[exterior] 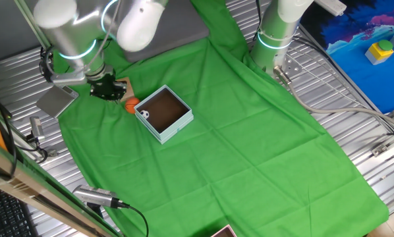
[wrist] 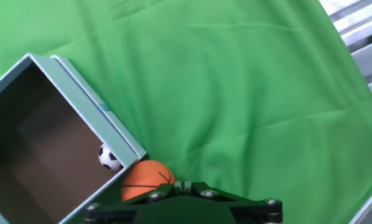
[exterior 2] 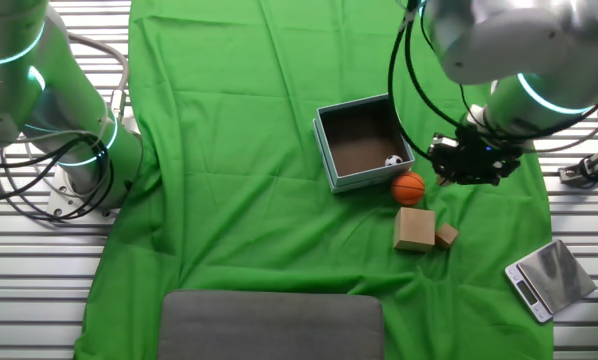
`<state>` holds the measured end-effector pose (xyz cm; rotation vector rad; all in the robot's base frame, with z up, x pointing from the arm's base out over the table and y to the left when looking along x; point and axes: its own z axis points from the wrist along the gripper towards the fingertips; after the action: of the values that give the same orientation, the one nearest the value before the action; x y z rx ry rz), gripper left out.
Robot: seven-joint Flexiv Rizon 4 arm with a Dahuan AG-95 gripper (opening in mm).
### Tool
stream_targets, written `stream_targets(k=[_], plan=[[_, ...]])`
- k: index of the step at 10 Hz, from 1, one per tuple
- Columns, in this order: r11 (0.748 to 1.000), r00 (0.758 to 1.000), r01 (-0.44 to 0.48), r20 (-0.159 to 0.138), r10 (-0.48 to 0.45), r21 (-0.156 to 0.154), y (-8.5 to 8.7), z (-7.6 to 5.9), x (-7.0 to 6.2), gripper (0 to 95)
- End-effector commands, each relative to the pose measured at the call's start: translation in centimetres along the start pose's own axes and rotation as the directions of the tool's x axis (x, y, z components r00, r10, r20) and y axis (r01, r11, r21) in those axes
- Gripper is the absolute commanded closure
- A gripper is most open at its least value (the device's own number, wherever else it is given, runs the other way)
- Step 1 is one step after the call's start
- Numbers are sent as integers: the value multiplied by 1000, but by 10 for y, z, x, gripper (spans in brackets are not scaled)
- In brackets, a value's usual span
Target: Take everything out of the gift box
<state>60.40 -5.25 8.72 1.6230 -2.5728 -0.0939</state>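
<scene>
The claw [exterior 2: 471, 160] is seen just right of the gift box [exterior 2: 364, 142], above the green cloth [exterior 2: 249, 150] that covers the desk; it is clenched, with nothing held. The orange basketball [exterior 2: 408, 187] lies on the cloth, touching the box's outer wall near one corner. Two tan wooden blocks, a larger one [exterior 2: 414, 229] and a smaller one [exterior 2: 446, 236], rest near it, also outside. Only the soccer ball [exterior 2: 393, 161] is left inside, in a corner of the brown floor. The last item is not yet in hand: the claw must be brought over that corner, lowered between the walls, and closed on the small ball.
</scene>
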Motion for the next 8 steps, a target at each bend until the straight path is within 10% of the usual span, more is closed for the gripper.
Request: stream_targets(k=[1,8], plan=[[998,998,-59,5,59,-24,1,0,0,950],[977,977,-213,5,213,-19,1,0,0,950]])
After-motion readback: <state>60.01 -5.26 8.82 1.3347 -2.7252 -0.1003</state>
